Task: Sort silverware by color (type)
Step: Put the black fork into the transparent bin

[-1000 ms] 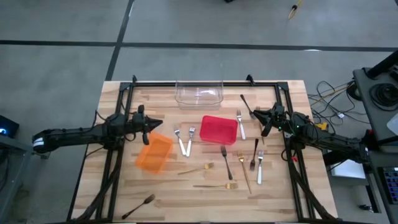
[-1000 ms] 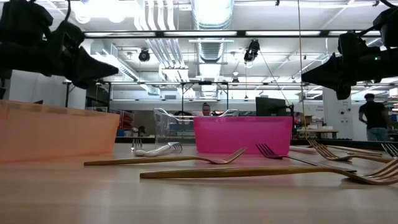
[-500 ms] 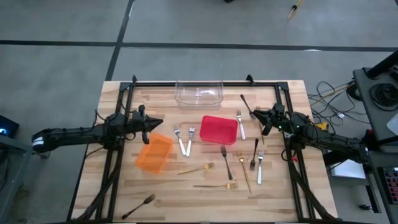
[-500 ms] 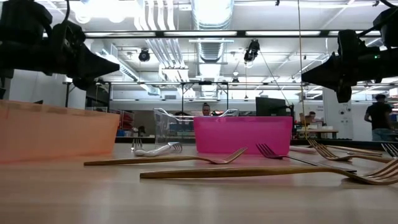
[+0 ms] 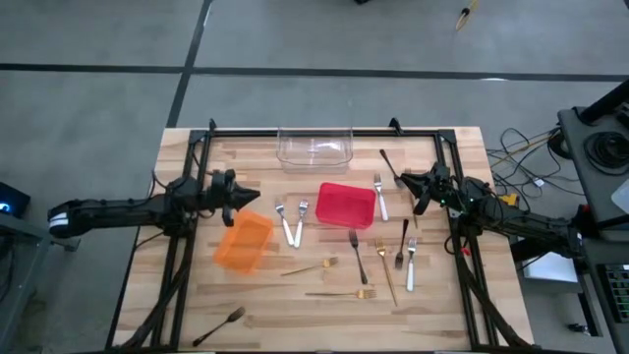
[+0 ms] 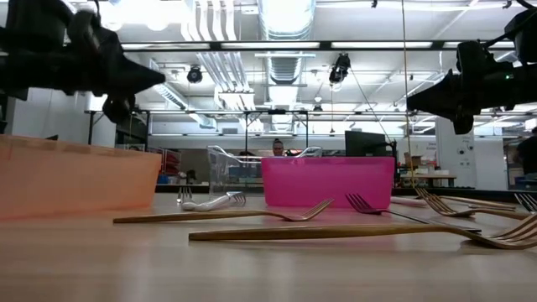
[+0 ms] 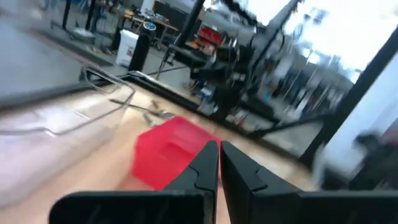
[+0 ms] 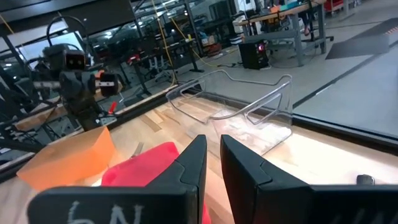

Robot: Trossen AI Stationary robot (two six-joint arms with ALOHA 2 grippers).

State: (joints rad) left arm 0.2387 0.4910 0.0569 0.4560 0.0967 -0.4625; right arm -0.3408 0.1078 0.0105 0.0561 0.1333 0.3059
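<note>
Thin forks lie flat on the wooden table: silver ones [image 5: 291, 222] [image 5: 379, 197] [image 5: 411, 264], gold ones [image 5: 311, 267] [image 5: 340, 293] [image 5: 385, 269], and black ones [image 5: 357, 254] [image 5: 403, 242] [image 5: 390, 163] [image 5: 226, 321]. My left gripper [image 5: 254, 195] hangs shut and empty above the table's left part, over the orange bin's far end. Its fingers [image 7: 219, 155] point toward the red bin. My right gripper [image 5: 404, 181] hangs shut and empty at the right, between the far black fork and a silver fork. It also shows in its wrist view [image 8: 213, 152].
A clear bin [image 5: 314, 147] stands at the far edge, a red bin [image 5: 345, 205] in the middle and an orange bin [image 5: 244, 242] left of centre. A black frame [image 5: 324, 131] runs round the table. A black fork lies at the near left.
My left gripper has risen a little and tipped from pointing slightly downward to about level, staying above the orange bin's far end. It has stayed shut. No fork or bin has moved.
</note>
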